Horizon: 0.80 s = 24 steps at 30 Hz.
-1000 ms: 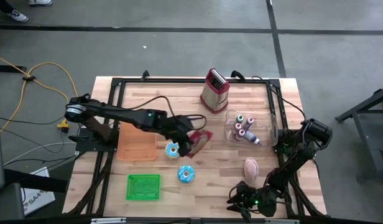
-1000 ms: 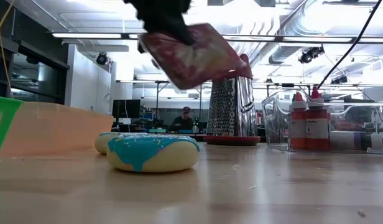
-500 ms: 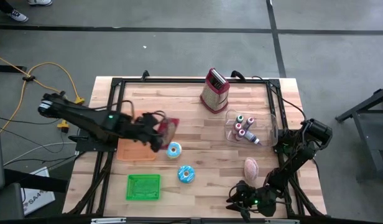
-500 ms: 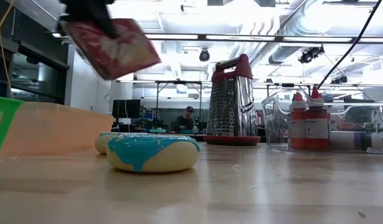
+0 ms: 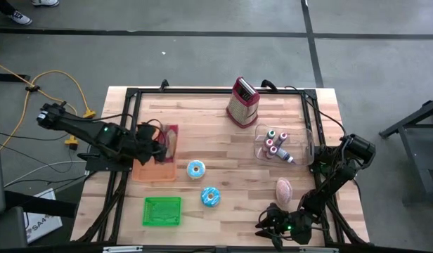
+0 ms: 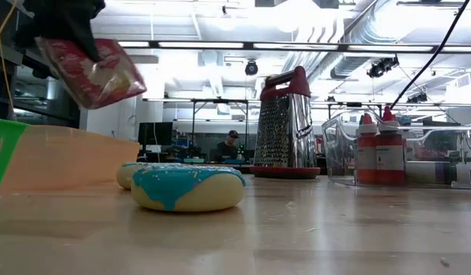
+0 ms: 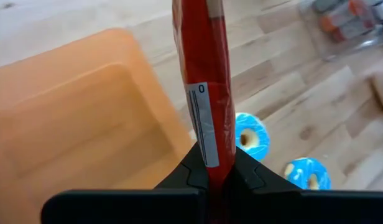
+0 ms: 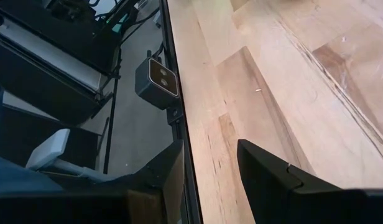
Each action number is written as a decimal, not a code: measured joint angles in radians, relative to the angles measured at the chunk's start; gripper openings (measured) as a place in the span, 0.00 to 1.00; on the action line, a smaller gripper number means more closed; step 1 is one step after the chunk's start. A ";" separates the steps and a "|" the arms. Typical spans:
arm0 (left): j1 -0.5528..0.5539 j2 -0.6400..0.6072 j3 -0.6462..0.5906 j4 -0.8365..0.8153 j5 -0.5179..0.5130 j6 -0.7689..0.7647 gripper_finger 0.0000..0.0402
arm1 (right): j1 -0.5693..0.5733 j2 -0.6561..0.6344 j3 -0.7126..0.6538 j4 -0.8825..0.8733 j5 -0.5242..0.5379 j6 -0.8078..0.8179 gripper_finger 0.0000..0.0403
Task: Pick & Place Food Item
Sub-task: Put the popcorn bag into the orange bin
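A red food packet (image 5: 171, 139) hangs in the air over the right rim of the orange bin (image 5: 153, 167), with my left gripper (image 5: 160, 146) shut on it. In the low view the packet (image 6: 90, 69) is tilted, high above the table. The left wrist view shows it edge-on (image 7: 203, 74) above the bin (image 7: 73, 137). My right gripper (image 5: 270, 223) waits at the table's near right corner, open (image 8: 210, 163), with nothing between its fingers. My left gripper pinches the packet's near end (image 7: 210, 160) between its two fingers, one on each flat face. The fingers slant downward from the table's left side. The packet sticks out past the fingertips, edge up, lifted clear of the bin and the table.
Two blue-iced donuts (image 5: 196, 169) (image 5: 210, 197) lie mid-table. A green tray (image 5: 162, 211) sits near the front, a box grater (image 5: 243, 102) at the back, a clear bin of bottles (image 5: 276, 144) on the right, and a pink item (image 5: 284, 188) near my right arm.
My left gripper has carried the packet toward the table's left edge, from above the donuts to above the orange bin's right rim. The wrist has rolled, so the packet has swung round. It has stayed shut on the packet.
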 joint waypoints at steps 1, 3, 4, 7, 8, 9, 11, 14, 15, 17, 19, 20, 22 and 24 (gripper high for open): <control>-0.001 0.000 0.000 -0.015 0.002 -0.016 0.03 | 0.000 0.000 0.000 0.000 0.000 0.000 0.34; -0.001 0.000 -0.002 -0.040 0.004 -0.047 0.03 | 0.000 0.000 0.000 -0.003 0.000 -0.010 0.34; -0.001 0.001 -0.007 -0.050 0.008 -0.063 0.03 | 0.000 0.000 0.000 -0.003 0.000 -0.019 0.34; -0.001 0.002 -0.029 -0.075 0.017 -0.104 0.03 | 0.000 0.000 0.000 -0.003 -0.001 -0.026 0.34; -0.001 0.002 -0.040 -0.076 0.020 -0.115 0.03 | 0.000 0.000 0.000 -0.004 -0.001 -0.027 0.34; -0.001 0.002 -0.052 -0.075 0.024 -0.120 0.03 | 0.000 0.000 0.000 -0.004 -0.001 -0.027 0.34; -0.001 0.002 -0.080 -0.070 0.030 -0.134 0.03 | 0.000 0.000 0.000 -0.006 -0.004 -0.027 0.34; -0.001 0.000 -0.128 -0.043 0.039 -0.162 0.03 | 0.000 0.000 0.000 -0.008 -0.006 -0.034 0.34; -0.001 0.000 -0.144 -0.024 0.045 -0.165 0.03 | 0.000 0.000 0.000 -0.008 -0.008 -0.039 0.34; -0.001 -0.002 -0.176 0.024 0.058 -0.164 0.03 | 0.000 0.000 0.000 -0.008 -0.009 -0.045 0.34; -0.001 -0.001 -0.203 0.061 0.072 -0.158 0.03 | 0.000 0.000 0.000 -0.008 -0.009 -0.047 0.34; -0.001 -0.001 -0.214 0.077 0.077 -0.153 0.03 | 0.000 0.000 0.000 -0.008 -0.009 -0.049 0.34; -0.001 -0.002 -0.233 0.094 0.080 -0.155 0.03 | 0.000 0.000 0.000 -0.008 -0.009 -0.052 0.34; -0.001 -0.002 -0.248 0.089 0.082 -0.172 0.03 | 0.000 0.000 0.000 -0.007 -0.009 -0.051 0.34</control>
